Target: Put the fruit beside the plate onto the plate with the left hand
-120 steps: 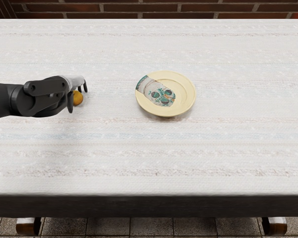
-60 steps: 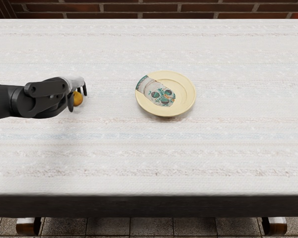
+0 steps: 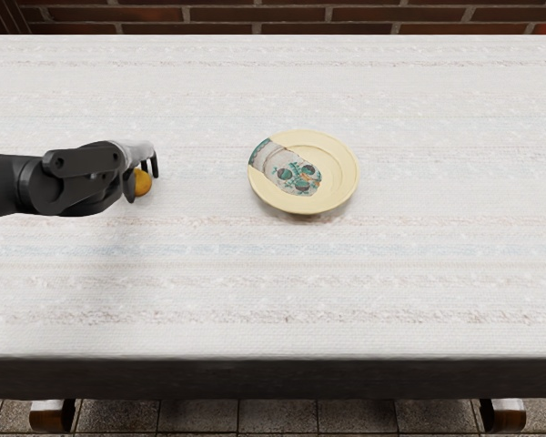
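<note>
A small orange fruit [image 3: 144, 185] sits at the left of the table, well left of the cream plate [image 3: 338, 157] with a green-patterned centre. My left hand [image 3: 138, 178] comes in from the left edge on a dark arm. Its fingers [image 3: 127, 189] curl around the fruit, with a dark fingertip on each side of it, and the hand hides the fruit's left part. The plate holds nothing. The right arm does not show.
The white-clothed table [image 3: 273, 273] stretches wide, with its front edge near the bottom of the view. A brick wall [image 3: 273, 14] runs along behind it. About a plate's width of bare cloth separates the fruit from the plate.
The left hand has hardly moved and its fingers are still curled around the fruit. The fruit and plate stay where they were.
</note>
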